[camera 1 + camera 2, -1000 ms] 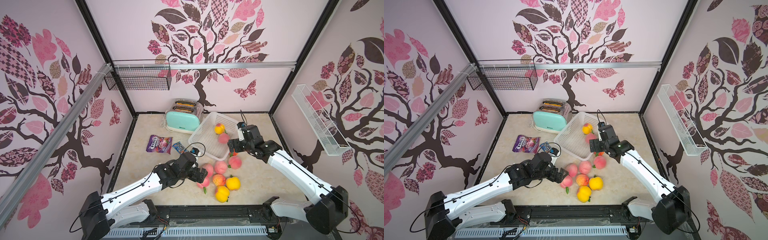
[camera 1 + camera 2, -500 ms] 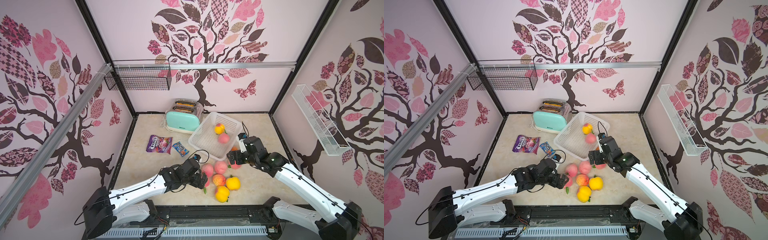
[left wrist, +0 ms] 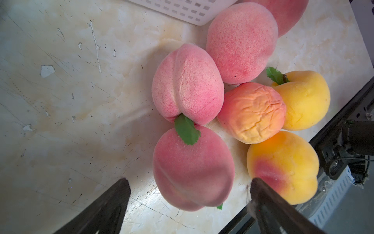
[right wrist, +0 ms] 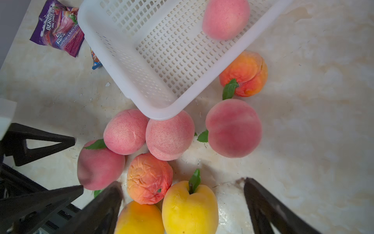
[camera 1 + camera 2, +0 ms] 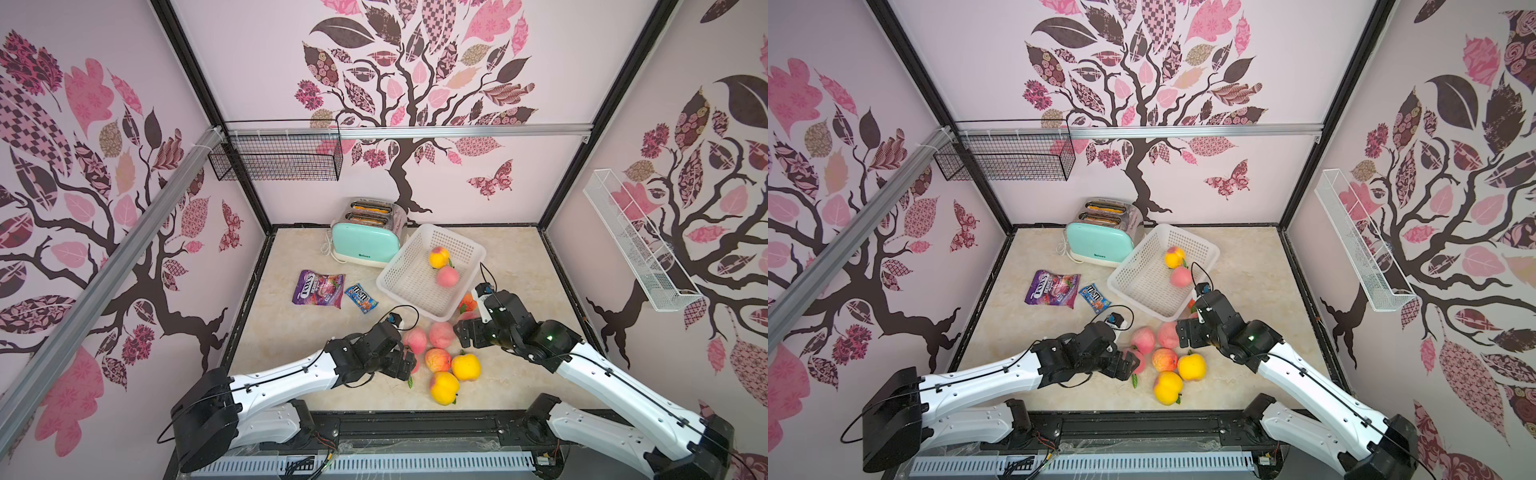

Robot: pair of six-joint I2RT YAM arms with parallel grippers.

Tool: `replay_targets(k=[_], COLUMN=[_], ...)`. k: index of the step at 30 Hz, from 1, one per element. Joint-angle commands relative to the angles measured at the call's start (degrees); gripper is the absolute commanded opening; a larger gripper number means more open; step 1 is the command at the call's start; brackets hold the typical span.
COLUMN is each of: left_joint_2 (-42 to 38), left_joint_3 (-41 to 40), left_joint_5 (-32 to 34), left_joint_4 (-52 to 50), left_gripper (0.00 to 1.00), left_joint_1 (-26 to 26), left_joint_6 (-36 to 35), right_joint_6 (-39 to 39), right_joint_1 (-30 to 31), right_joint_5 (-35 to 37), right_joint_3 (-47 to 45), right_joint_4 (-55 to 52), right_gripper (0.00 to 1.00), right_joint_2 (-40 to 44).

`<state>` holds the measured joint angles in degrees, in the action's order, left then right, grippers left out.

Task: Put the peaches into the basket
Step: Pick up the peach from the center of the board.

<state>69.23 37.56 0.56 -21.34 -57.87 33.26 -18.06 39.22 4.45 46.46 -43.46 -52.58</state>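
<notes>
1. The basket (image 5: pixel 409 282) is white, pierced with rows of small square holes.
2. The peaches (image 5: pixel 441 334) are pink, yellow with a red blush, or wrinkled orange-red; some are green-leaved.
3. The toaster (image 5: pixel 365 245), above centre, is mint green with a silver top.
4. The candy bag (image 5: pixel 318 289) is purple; the packet (image 5: pixel 360 298) beside it is blue.
5. The bench (image 5: pixel 511 270) is cream marble.

The white basket (image 5: pixel 1142 286) sat askew on the surface (image 5: pixel 1246 270) at 4 o'clock of the mint toaster (image 5: pixel 1100 245), holding a yellow peach (image 5: pixel 1174 257) and a pink peach (image 5: pixel 1180 276) near its 2 o'clock wall. Off the basket's 6 o'clock corner lay a cluster of loose peaches (image 5: pixel 1164 359). The left gripper (image 5: pixel 1133 365) was at the cluster's 9 o'clock edge beside a partly hidden pink one, and the right gripper (image 5: pixel 1181 336) was at its 1 o'clock edge.
</notes>
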Motion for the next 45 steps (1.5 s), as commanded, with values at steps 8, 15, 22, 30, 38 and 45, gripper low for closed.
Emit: replay_targets(k=[8, 15, 22, 30, 38, 45], left_joint_2=[4.0, 6.72, 8.94, 10.47, 8.81, 5.55], left_joint_3=[-0.3, -0.3, 0.36, 1.58, 2.6, 2.17], left_joint_5=[-1.55, -1.44, -1.0, -0.95, 0.07, 1.99], left_joint_4=[4.82, 6.14, 6.23, 5.29, 1.54, -3.21], left_gripper=[0.97, 0.97, 0.95, 0.82, 0.74, 0.73], left_joint_1=[-0.56, -0.66, -0.65, -0.62, -0.67, -0.62], left_joint_6=[0.96, 1.2, 0.61, 0.03, -0.38, -0.57], right_joint_6=[-1.97, -1.37, -0.96, -0.23, 0.05, 0.46], right_joint_1=[0.88, 0.98, 1.0, 0.98, 0.9, 0.97], right_joint_5=[0.63, 1.04, 1.41, 2.31, 2.64, 2.73], right_joint_3=[-2.59, -2.51, -2.82, -2.61, -2.36, -2.38], right_joint_4=[-0.27, 0.18, 0.4, 0.33, 0.46, 0.88], right_gripper=[0.96, 0.96, 0.96, 0.97, 0.97, 0.97], right_joint_2=[1.5, 1.86, 1.77, 1.72, 2.05, 2.74])
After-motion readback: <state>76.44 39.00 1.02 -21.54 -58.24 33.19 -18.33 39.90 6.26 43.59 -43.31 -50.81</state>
